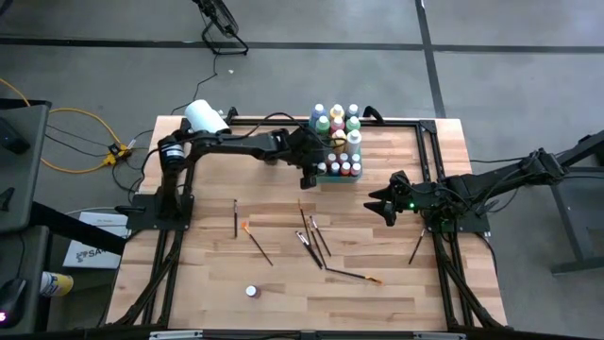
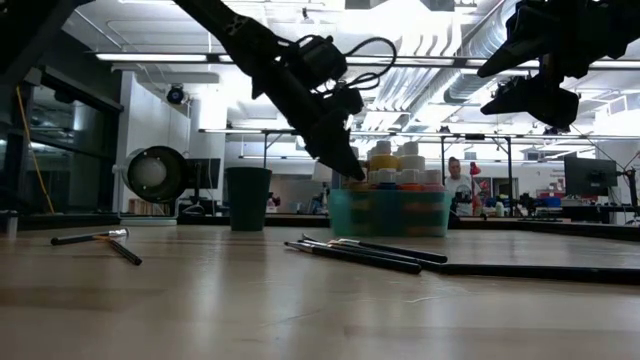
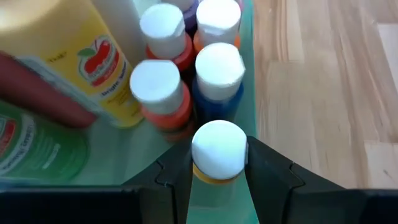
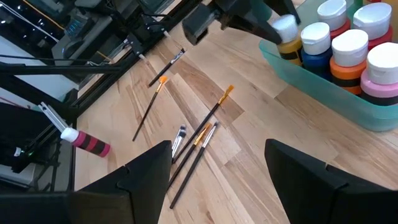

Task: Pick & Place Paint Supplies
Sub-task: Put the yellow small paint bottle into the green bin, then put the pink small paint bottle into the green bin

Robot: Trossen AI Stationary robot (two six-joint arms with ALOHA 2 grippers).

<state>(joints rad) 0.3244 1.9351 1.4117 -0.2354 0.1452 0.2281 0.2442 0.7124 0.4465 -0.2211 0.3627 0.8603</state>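
A translucent green tray (image 1: 340,181) at the table's far middle holds many paint bottles (image 1: 337,127) standing upright. My left gripper (image 1: 310,175) is at the tray's near-left corner, shut on a small yellow bottle with a white cap (image 3: 217,140). My right gripper (image 1: 380,205) hangs open above the table, right of the tray and touching nothing. Several dark-handled brushes (image 1: 316,241) lie flat on the wood near the middle. One small pink bottle (image 1: 251,292) stands upright by the near edge. My left gripper (image 3: 217,154) pinches the small yellow bottle just under its white cap (image 3: 219,169), one finger on each side. The fingers (image 2: 345,160) slant down from the table's left. The bottle stays upright at the tray's corner (image 4: 287,34); I cannot tell whether its base rests on the tray floor.
A large white roll (image 1: 205,117) lies at the far-left corner beside the left arm's base. Single brushes lie at left (image 1: 235,217), near middle (image 1: 354,275) and right (image 1: 416,247). Black frame rails run along the table's edges. A person shows far behind the table (image 2: 458,178).
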